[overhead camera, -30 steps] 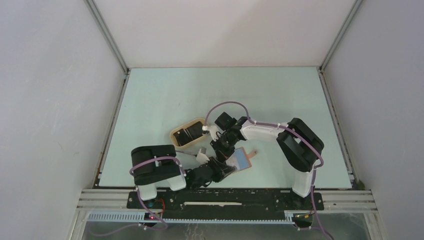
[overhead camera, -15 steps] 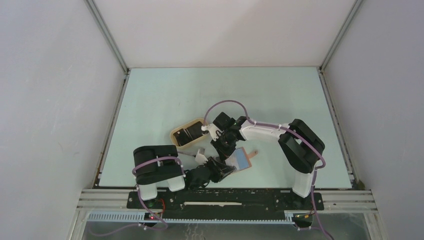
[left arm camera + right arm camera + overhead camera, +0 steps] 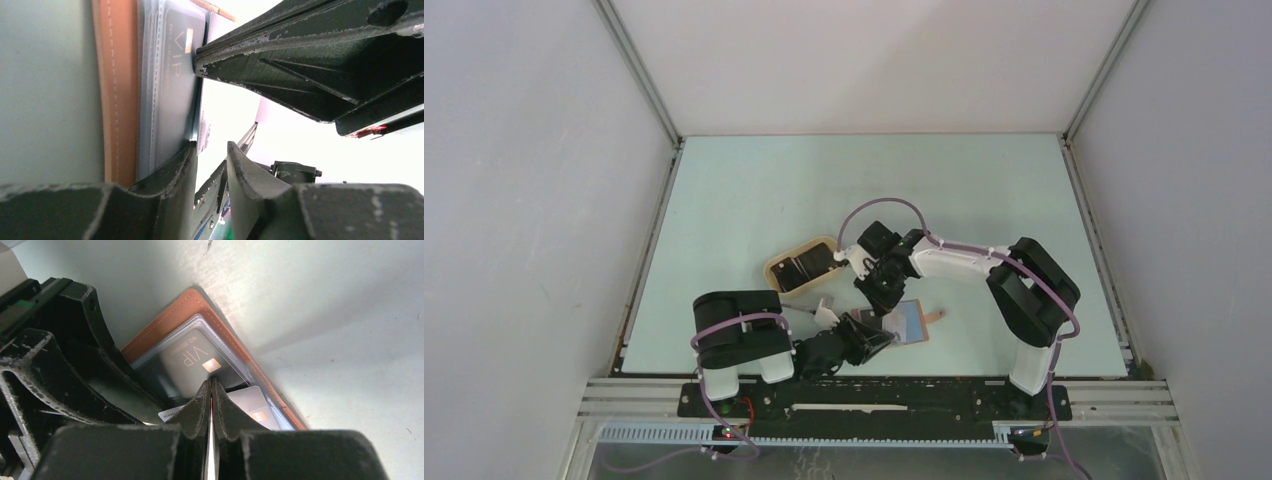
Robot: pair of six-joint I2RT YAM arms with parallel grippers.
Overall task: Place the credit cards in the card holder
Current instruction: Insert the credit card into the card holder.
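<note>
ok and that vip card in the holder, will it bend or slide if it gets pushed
The VIP card looks flat and straight-edged, so it is probably stiff enough to push edgewise without buckling. Its smooth face suggests it slides easily and could slip off a fingertip. The card holder looks thin and light, so it may shift too unless it is held.

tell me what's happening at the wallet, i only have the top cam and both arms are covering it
observer: the right wrist view shows a dark card marked VIP already inside a clear pocket of the card holder.
operator: is the right claw holding anything
observer: the right claw is shut, its tips at that pocket's edge. I cannot tell whether anything thin is pinched.
operator: and the left one
observer: the left claw has a gap between its fingers and sits close against the holder's pockets.
</note>
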